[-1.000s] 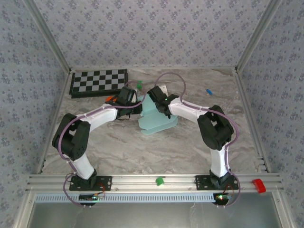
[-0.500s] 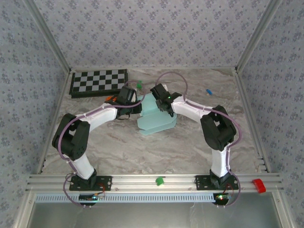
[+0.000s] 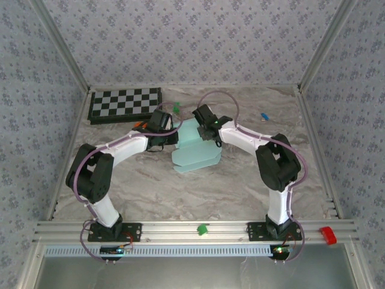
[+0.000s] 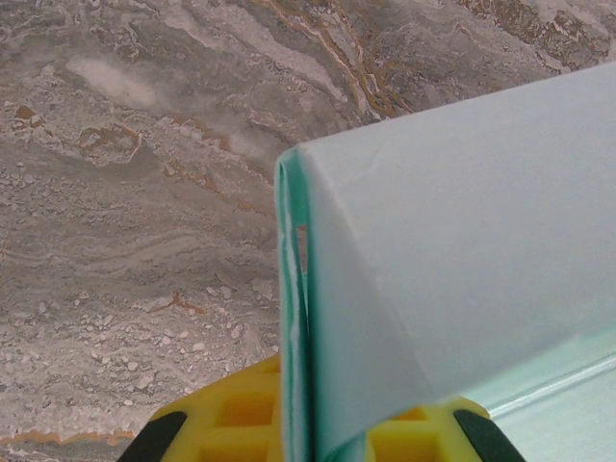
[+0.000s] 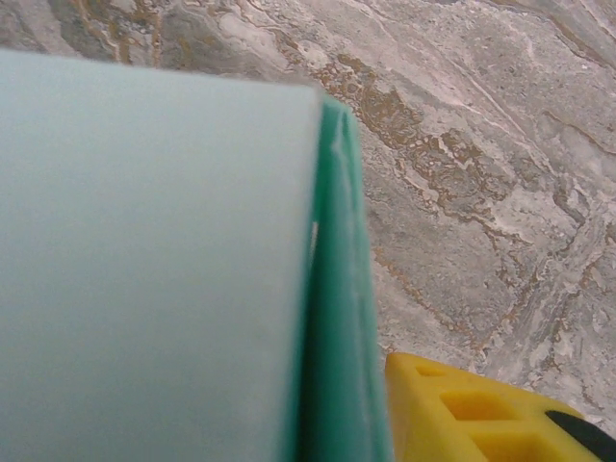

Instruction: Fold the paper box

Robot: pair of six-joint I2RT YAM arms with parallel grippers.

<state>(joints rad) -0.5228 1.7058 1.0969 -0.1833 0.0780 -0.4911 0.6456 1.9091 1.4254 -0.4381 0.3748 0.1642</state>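
The paper box (image 3: 195, 149), pale blue card, lies partly folded in the middle of the marble table, one panel raised toward the back. My left gripper (image 3: 172, 136) is at its left side. In the left wrist view both yellow fingers (image 4: 226, 416) press a folded edge of the paper box (image 4: 452, 241) between them. My right gripper (image 3: 206, 127) sits at the back right of the raised panel. In the right wrist view the card's layered green edge (image 5: 337, 318) runs up the middle; one yellow finger (image 5: 462, 409) stands just beside it, the other is hidden behind the card.
A black-and-white checkerboard (image 3: 125, 104) lies at the back left. Small bits lie near the back: a green one (image 3: 176, 108), an orange one (image 3: 139, 125), a blue one (image 3: 263, 116). A green piece (image 3: 203, 229) and a red piece (image 3: 327, 235) sit on the front rail.
The right gripper has loosened. The box has slid slightly left and its raised panel leans lower. The left gripper holds still.
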